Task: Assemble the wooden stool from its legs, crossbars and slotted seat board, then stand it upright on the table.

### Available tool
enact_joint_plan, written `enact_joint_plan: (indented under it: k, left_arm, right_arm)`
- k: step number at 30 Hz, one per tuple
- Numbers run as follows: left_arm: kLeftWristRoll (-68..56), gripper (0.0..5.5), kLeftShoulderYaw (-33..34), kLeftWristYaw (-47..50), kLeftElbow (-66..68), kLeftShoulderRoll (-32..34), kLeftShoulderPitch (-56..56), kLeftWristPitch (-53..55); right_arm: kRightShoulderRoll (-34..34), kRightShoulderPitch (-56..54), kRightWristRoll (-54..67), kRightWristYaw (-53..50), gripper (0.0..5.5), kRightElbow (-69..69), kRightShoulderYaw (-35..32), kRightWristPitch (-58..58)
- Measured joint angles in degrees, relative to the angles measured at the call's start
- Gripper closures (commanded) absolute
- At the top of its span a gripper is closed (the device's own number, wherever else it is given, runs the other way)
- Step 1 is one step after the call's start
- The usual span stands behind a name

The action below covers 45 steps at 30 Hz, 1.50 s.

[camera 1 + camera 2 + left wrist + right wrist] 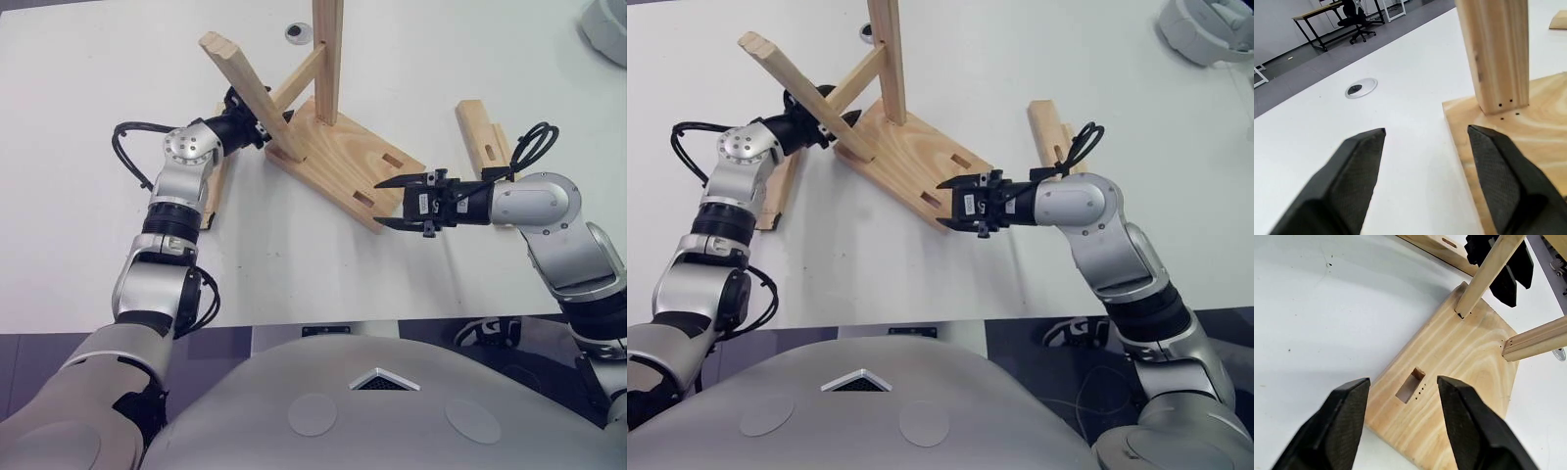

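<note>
Stool half-built: carrying two legs in seat board, crossbar between them; awaiting spare leg lying at 3 o'clock; showing left gripper, right gripper part open, empty.

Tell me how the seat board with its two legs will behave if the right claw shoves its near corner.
Likely stiff: the seat board is solid wood lying flat on the table, so it should slide or pivot rather than bend. Probably top-heavy: the upright leg and tilted leg rise high, so a lift may tip it.
</note>
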Motion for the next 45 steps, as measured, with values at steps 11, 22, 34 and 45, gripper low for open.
enact_joint_plan:
  k: [11, 22, 34, 45]
  left_arm:
    - [-1.7, 2.38, 5.4, -0.9, -31.3, 11.6, 21.9, 10.3]
    - [0.3, 2.38, -7.0, -2.3, -41.8, 9.5, 24.6, 30.0]
    - [2.9, 2.38, -10.0, -0.2, -18.7, 0.5, 10.1, 18.1]
    - [-4.2, 2.38, -4.3, -2.5, -26.5, 0.1, 11.8, 20.4]
  right_arm:
    - [7.2, -13.5, -8.0, -19.6, 2.89, 31.7, -4.4, -8.4]
    - [7.5, -9.2, -6.8, -19.4, 2.89, 44.0, -4.8, -16.3]
    - [4.3, -1.6, -2.9, -9.0, 2.89, 29.5, -4.9, -14.3]
    - [4.9, 2.6, -0.6, -10.7, 2.89, 20.9, -6.6, -9.4]
